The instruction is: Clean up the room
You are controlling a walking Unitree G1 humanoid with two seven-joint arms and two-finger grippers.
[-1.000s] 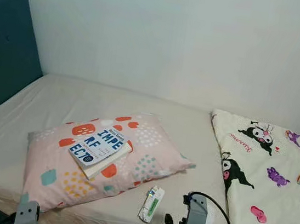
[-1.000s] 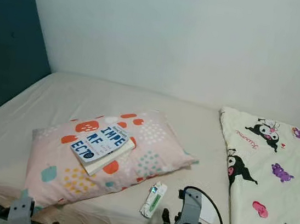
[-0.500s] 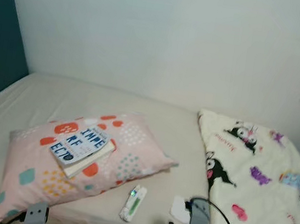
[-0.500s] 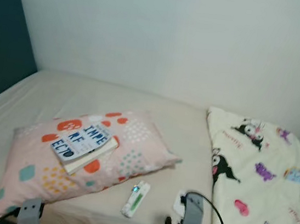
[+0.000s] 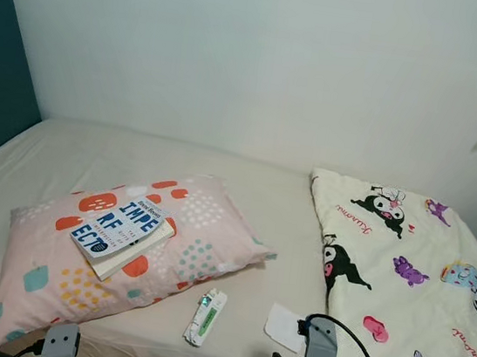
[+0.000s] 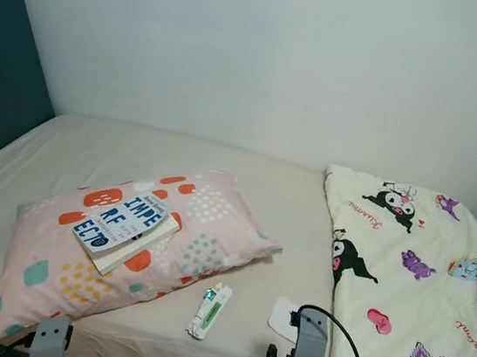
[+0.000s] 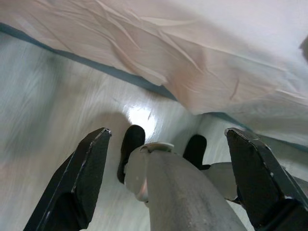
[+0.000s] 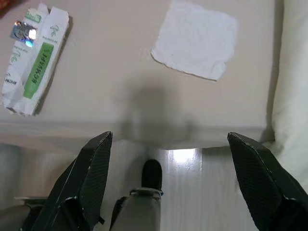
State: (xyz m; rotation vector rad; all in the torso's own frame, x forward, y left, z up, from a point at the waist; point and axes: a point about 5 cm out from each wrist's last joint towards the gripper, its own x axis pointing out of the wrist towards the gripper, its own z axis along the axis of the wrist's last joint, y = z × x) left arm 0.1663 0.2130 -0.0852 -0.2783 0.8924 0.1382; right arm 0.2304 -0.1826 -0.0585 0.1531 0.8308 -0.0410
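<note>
A pink spotted pillow [image 5: 123, 256] lies on the bed with a blue-and-white book [image 5: 120, 227] on top of it. On the sheet near the bed's front edge lie a white-and-green packet [image 5: 204, 317] and a white tissue [image 5: 284, 325]. My right gripper [image 8: 175, 185] hangs open over that edge, empty, with the packet [image 8: 33, 60] and tissue [image 8: 196, 38] just beyond its fingers. My left gripper [image 7: 168, 178] is open and empty, low beside the bed, over the floor below the sheet's hanging edge [image 7: 192, 62].
A cream cartoon-print blanket [image 5: 410, 280] covers the bed's right side. A teal headboard [image 5: 0, 85] stands at the left and a white wall [image 5: 263, 58] runs behind. Bare beige sheet [image 5: 154, 154] lies beyond the pillow. Pale floor [image 7: 43, 120] runs under the bed's edge.
The camera has turned slightly right, so the whole bed sits further left in the picture. Pillow, book, packet and tissue lie as before. Both arms stay low.
</note>
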